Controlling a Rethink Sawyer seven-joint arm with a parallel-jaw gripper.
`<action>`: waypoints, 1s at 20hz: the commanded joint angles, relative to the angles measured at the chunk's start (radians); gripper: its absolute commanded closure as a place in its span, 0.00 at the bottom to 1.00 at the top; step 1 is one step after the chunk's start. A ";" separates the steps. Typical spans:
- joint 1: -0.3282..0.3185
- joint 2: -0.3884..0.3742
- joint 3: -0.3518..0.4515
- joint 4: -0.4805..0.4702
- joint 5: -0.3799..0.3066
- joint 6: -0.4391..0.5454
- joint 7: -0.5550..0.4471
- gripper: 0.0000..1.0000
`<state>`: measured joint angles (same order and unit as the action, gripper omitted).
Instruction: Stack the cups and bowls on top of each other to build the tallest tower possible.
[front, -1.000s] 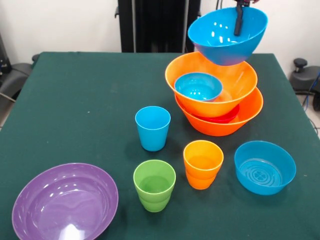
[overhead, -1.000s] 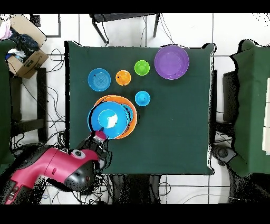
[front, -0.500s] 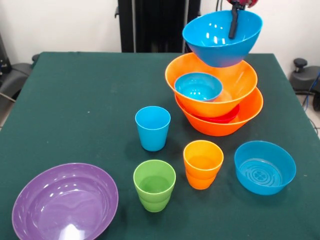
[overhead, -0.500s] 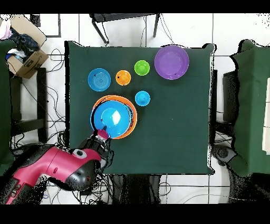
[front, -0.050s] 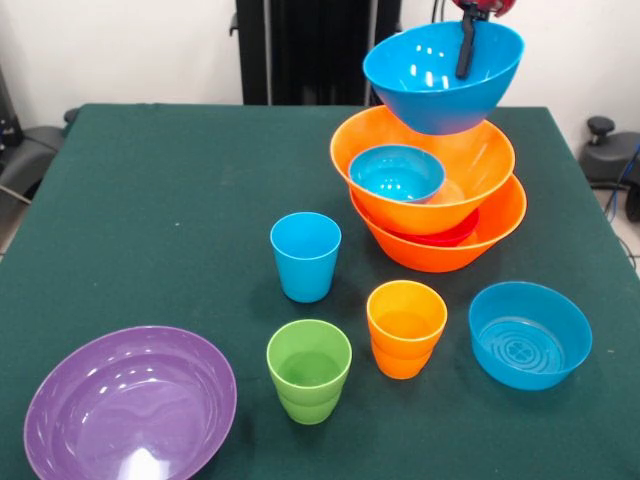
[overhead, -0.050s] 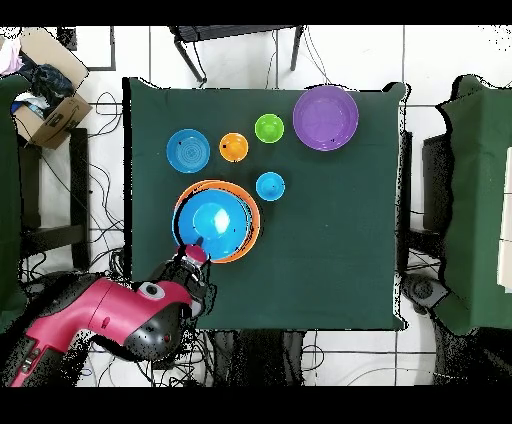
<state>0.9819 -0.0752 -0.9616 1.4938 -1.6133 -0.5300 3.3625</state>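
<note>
- The large blue bowl (front, -0.050s: 443, 75) is held up by the gripper (front, -0.050s: 467, 45), with the fingers (front, -0.050s: 466, 50) clamped on its far rim, one inside the bowl.
- Since a second ago, the bowl is moved a little to the left and is tipped less.
- It is now hung right above the tower (front, -0.050s: 432, 200), not touching it.
- The tower is made of two orange bowls at the far right of the bench (front, -0.050s: 150, 190), with a red bowl (front, -0.050s: 455, 236) between them and a small blue bowl (front, -0.050s: 396, 172) inside the top one.
- It looks ready to be lowered onto the pile.
- The three cups (front, -0.050s: 305, 256), the purple bowl (front, -0.050s: 130, 403) and another blue bowl (front, -0.050s: 529, 334) are left nearer on the bench, not yet stacked.
</note>
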 joint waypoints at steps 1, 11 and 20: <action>-0.050 -0.019 0.159 -0.046 0.053 0.090 -0.148 1.00; -0.118 -0.098 0.223 -0.012 0.101 0.104 -0.337 1.00; -0.141 -0.117 0.250 -0.009 0.133 0.136 -0.409 1.00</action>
<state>0.8597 -0.1866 -0.9201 1.4947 -1.5388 -0.4923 3.2500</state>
